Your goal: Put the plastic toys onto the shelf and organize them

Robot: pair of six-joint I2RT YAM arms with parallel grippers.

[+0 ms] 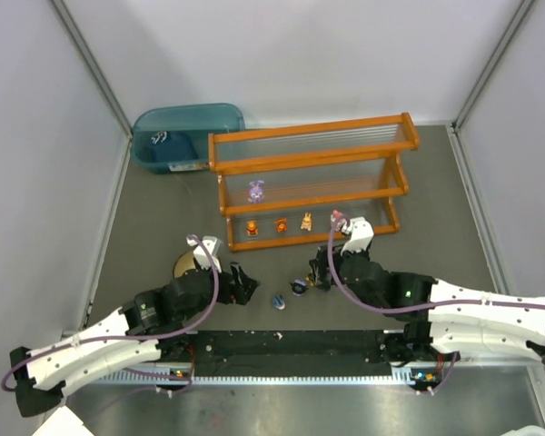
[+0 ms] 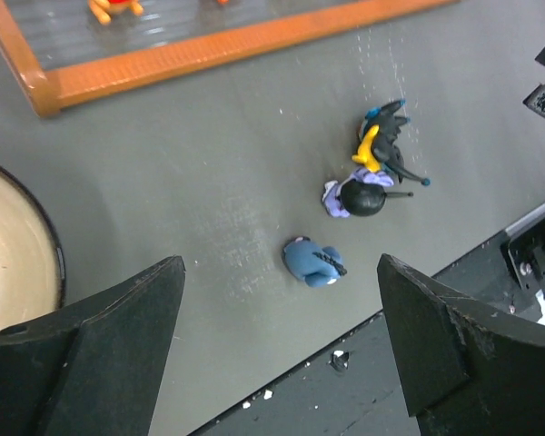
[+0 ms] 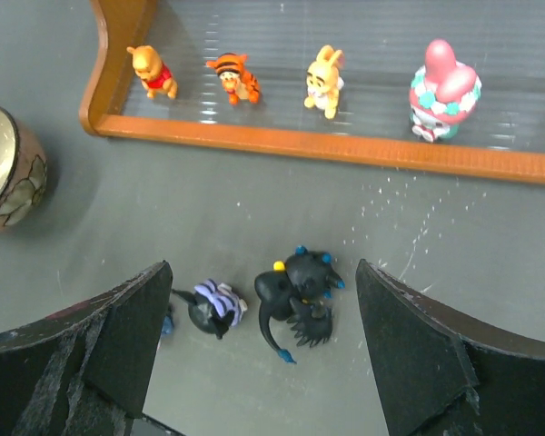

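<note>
The orange-framed shelf (image 1: 309, 177) stands at the back. A purple bunny (image 1: 255, 191) is on its middle tier. On the lowest tier stand three orange and tan toys (image 3: 151, 71) (image 3: 234, 77) (image 3: 324, 80) and a pink-red one (image 3: 445, 91). A black dragon toy (image 3: 300, 304) and a small black toy with purple stripes (image 3: 213, 307) lie on the table below my open right gripper (image 3: 262, 272). A small blue toy (image 2: 313, 262) lies on its side just ahead of my open left gripper (image 2: 280, 272). Neither gripper holds anything.
A tan round bowl (image 1: 186, 265) sits left of the left gripper, by the shelf's near left corner. A teal bin (image 1: 177, 136) stands behind the shelf at the left. The table's dark front edge (image 2: 363, 363) runs close in front of the blue toy.
</note>
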